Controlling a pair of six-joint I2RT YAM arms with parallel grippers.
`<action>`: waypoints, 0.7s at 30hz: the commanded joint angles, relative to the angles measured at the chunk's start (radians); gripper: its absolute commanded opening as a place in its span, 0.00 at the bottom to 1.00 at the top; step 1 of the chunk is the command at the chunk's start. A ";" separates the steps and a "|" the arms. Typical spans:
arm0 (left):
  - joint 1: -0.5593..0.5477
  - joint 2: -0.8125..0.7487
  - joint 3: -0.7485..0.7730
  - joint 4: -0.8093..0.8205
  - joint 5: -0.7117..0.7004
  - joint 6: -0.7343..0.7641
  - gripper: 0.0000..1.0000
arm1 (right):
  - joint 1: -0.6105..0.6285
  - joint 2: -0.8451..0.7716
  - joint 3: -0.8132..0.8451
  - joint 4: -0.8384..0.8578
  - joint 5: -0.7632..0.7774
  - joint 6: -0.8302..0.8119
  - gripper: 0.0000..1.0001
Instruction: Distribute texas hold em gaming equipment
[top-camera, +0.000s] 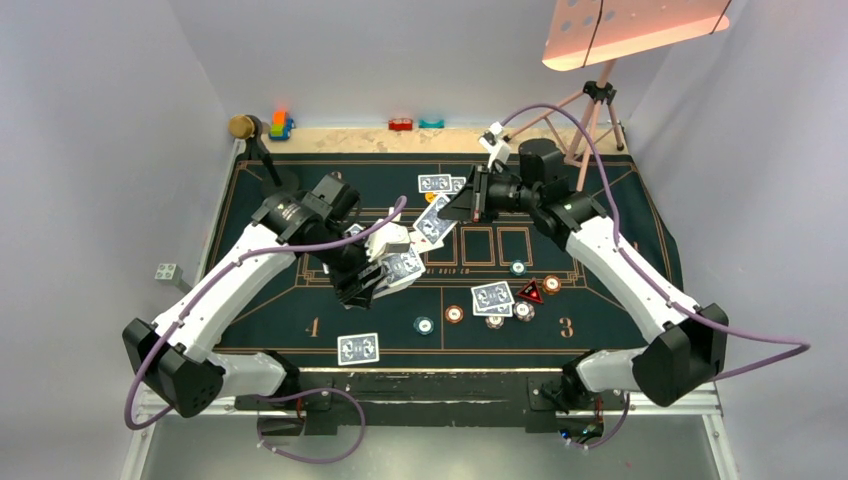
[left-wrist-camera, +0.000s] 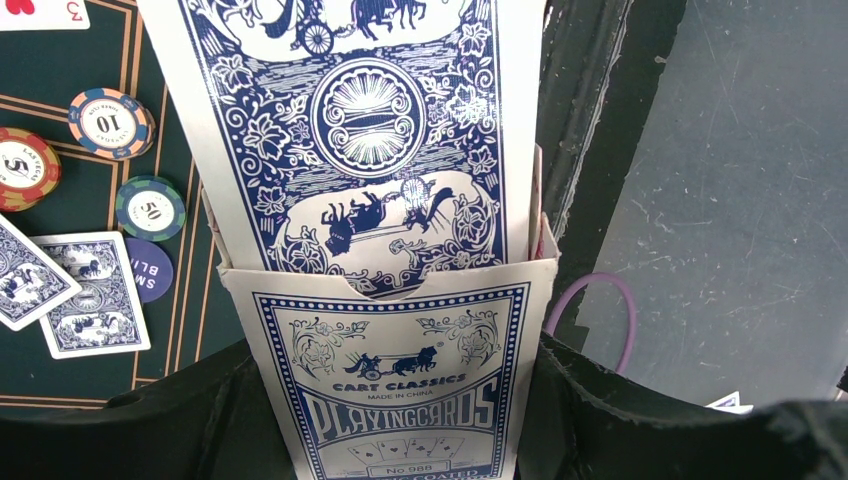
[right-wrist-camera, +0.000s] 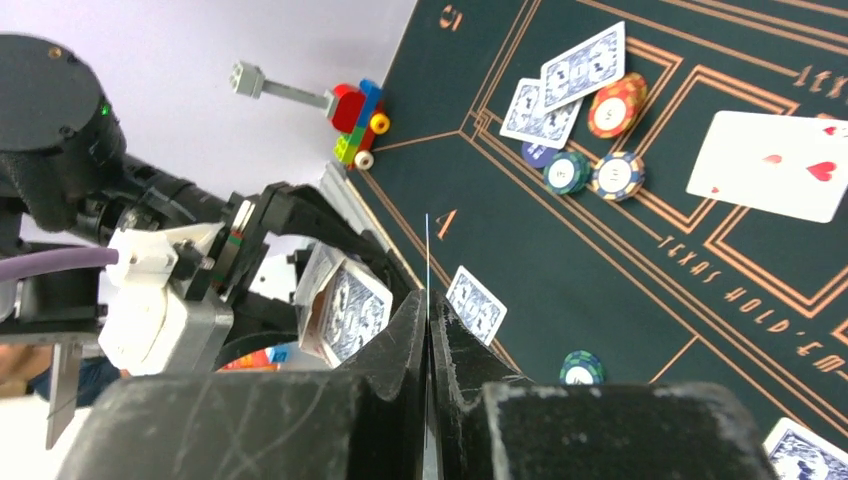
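My left gripper (top-camera: 372, 268) is shut on a blue-and-white playing-card box (left-wrist-camera: 400, 380), its jaws pressing on both sides. A blue-backed card (left-wrist-camera: 360, 130) sticks out of the box's open top. My right gripper (right-wrist-camera: 428, 300) is shut on another card; the card (right-wrist-camera: 427, 250) shows edge-on as a thin line between its fingers. From above, the card (top-camera: 433, 222) hangs from the right gripper (top-camera: 466, 203), clear of the box. More cards (top-camera: 358, 348), (top-camera: 492, 297), (top-camera: 437, 184), several chips (top-camera: 454, 313) and a red triangular marker (top-camera: 530, 292) lie on the mat.
Colourful toy blocks (top-camera: 280, 125) and two small pieces (top-camera: 401, 124), (top-camera: 431, 123) sit along the mat's far edge. A stand with a round head (top-camera: 245, 128) is at the far left corner, a tripod (top-camera: 598, 110) at the far right. A face-up card (right-wrist-camera: 775, 165) lies on the mat.
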 joint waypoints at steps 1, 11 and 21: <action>-0.001 -0.034 0.013 0.012 0.030 -0.005 0.00 | -0.037 -0.021 0.058 -0.079 0.083 -0.086 0.02; -0.001 -0.050 0.018 -0.012 0.024 0.003 0.00 | -0.001 0.162 0.165 -0.290 0.643 -0.285 0.00; -0.001 -0.068 0.021 -0.044 0.014 0.013 0.00 | 0.210 0.406 0.322 -0.367 1.218 -0.315 0.00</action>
